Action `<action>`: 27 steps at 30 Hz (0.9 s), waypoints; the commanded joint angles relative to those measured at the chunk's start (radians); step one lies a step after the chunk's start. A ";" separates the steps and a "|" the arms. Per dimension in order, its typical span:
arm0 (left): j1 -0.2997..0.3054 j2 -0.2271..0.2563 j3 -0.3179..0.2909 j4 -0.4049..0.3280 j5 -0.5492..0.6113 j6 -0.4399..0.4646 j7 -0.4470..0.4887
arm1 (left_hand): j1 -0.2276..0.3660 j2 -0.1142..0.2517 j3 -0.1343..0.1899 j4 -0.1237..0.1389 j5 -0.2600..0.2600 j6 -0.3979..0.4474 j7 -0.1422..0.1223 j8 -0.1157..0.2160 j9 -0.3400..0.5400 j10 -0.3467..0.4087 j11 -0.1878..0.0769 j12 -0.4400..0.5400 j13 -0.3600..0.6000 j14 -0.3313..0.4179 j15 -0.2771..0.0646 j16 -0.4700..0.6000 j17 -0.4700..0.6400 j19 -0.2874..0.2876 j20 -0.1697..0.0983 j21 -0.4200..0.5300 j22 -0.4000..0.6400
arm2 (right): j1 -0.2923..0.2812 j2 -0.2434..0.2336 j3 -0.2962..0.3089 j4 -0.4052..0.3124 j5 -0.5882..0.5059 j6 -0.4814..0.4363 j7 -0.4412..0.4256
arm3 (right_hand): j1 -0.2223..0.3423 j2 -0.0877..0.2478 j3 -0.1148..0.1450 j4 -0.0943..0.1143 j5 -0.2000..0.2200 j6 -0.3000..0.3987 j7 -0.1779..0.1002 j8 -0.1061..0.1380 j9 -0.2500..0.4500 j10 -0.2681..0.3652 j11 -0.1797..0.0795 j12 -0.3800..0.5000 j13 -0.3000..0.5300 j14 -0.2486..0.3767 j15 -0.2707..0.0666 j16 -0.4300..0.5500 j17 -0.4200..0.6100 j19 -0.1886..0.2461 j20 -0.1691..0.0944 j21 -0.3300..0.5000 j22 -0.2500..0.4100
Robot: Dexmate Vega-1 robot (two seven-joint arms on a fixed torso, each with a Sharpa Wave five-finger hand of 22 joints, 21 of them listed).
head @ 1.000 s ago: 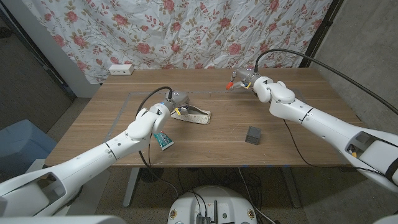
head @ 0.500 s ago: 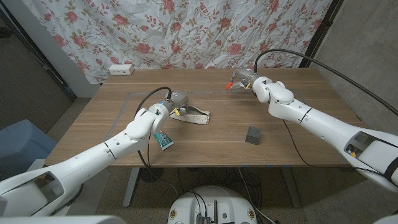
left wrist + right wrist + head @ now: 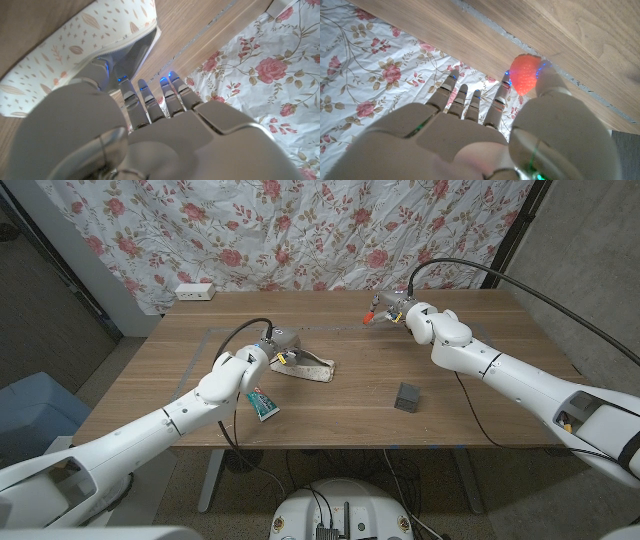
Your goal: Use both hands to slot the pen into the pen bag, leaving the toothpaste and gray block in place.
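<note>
Head view: your left hand (image 3: 274,345) at open end of pen bag (image 3: 310,366), mid-table; grip unclear from here. Toothpaste (image 3: 263,404) near front edge, gray block (image 3: 407,396) well to the right. Your right hand (image 3: 392,307) at far edge — orange-tipped pen (image 3: 370,315) in it.

Left wrist view: your fingers (image 3: 148,102) close together, thumb at bag (image 3: 75,50) opening; can't tell if pinching.

Right wrist view: your thumb and finger pinch pen's orange end (image 3: 524,74), other fingers (image 3: 454,95) slightly spread.

My arms are glossy white and rounded, with black cables looping near each wrist; my left hand (image 3: 150,125) and right hand (image 3: 485,130) are pale grey, with fingertips (image 3: 122,80) lit blue.
</note>
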 commanded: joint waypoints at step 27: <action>-0.047 -0.019 0.015 -0.005 -0.060 -0.025 -0.131 | -0.035 -0.029 -0.074 0.016 0.005 -0.116 0.029 -0.007 0.000 -0.074 0.014 -0.004 0.002 -0.059 -0.103 -0.005 0.003 -0.032 0.001 -0.004 0.003 | -0.032 -0.024 0.028 -0.060 0.014 0.014 -0.010 | 0.002 0.011 -0.009 -0.001 0.009 -0.016 -0.003 -0.005 0.000 0.001 0.002 -0.004 0.003 0.005 0.004 0.002 0.004 -0.001 0.002 -0.001 0.003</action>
